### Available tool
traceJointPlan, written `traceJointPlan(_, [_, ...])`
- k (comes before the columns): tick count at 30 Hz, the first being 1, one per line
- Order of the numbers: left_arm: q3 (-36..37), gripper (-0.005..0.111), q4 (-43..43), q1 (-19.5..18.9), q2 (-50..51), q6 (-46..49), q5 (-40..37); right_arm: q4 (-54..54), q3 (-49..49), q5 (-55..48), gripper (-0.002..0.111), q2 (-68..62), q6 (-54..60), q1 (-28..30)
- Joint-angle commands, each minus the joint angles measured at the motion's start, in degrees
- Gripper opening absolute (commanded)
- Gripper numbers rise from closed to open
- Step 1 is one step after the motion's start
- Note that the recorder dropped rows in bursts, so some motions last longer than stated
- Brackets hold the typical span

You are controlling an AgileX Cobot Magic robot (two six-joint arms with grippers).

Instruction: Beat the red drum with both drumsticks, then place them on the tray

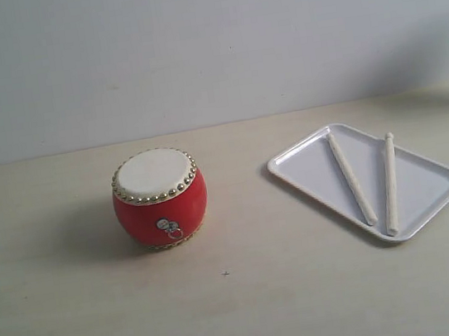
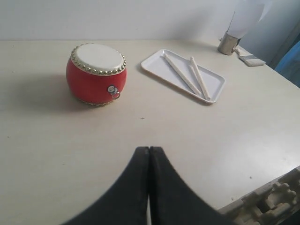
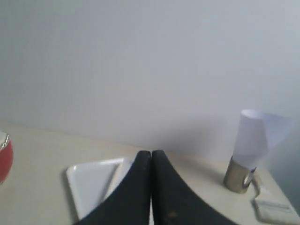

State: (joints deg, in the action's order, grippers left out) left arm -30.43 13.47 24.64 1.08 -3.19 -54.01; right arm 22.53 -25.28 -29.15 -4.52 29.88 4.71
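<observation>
The red drum (image 1: 160, 200) stands upright on the table, cream skin up, its metal ring facing the front; it also shows in the left wrist view, drum (image 2: 96, 74). To its right lies the white tray (image 1: 428, 189), and on the tray rest both drumsticks (image 1: 351, 178) (image 1: 390, 183), side by side. The left wrist view has the tray (image 2: 215, 86) with the sticks (image 2: 181, 73) on it. My left gripper (image 2: 149, 149) is shut and empty, well short of the drum. My right gripper (image 3: 151, 152) is shut and empty, high up and well short of the tray (image 3: 86, 183). Neither gripper appears in the exterior view.
A metal stand with a white paper cone (image 3: 255, 140) sits at the table's far corner beyond the tray, with a small flat grey object (image 3: 276, 211) beside it. A pale wall (image 1: 207, 45) runs behind the table. The table's edge (image 2: 262, 187) shows near my left gripper.
</observation>
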Motion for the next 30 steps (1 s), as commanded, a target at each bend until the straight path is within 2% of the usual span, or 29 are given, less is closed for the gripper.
traceJointPlan(1, [-0.2, 0.0, 0.6, -0.2, 0.3, -0.2, 0.0, -0.4, 7.9, 12.3, 0.0, 2.0, -2.4, 2.0])
traceJointPlan(3, [-0.2, 0.0, 0.6, -0.2, 0.3, -0.2, 0.0, 2.3, 15.4, 20.3, 0.0, 3.4, -3.2, 3.7])
traceJointPlan(8, [-0.2, 0.0, 0.6, -0.2, 0.3, -0.2, -0.1, 4.6, 21.9, 25.7, 0.0, 4.5, -3.2, 4.9])
traceJointPlan(20, [-0.2, 0.0, 0.6, -0.2, 0.3, -0.2, -0.1, 5.7, 25.3, 25.7, 0.0, 4.5, -3.2, 4.9])
traceJointPlan(22, [-0.2, 0.0, 0.6, -0.2, 0.3, -0.2, -0.1, 2.2, 25.3, 25.4, 0.0, 4.5, -4.9, 4.9])
traceJointPlan(26, [-0.2, 0.0, 0.6, -0.2, 0.3, -0.2, -0.1, -12.5, 25.3, 25.4, 0.0, 4.5, -19.6, 4.9])
traceJointPlan(30, [-0.2, 0.0, 0.6, -0.2, 0.3, -0.2, -0.1, -14.9, 25.3, 24.8, 0.0, 4.5, -23.3, 4.9])
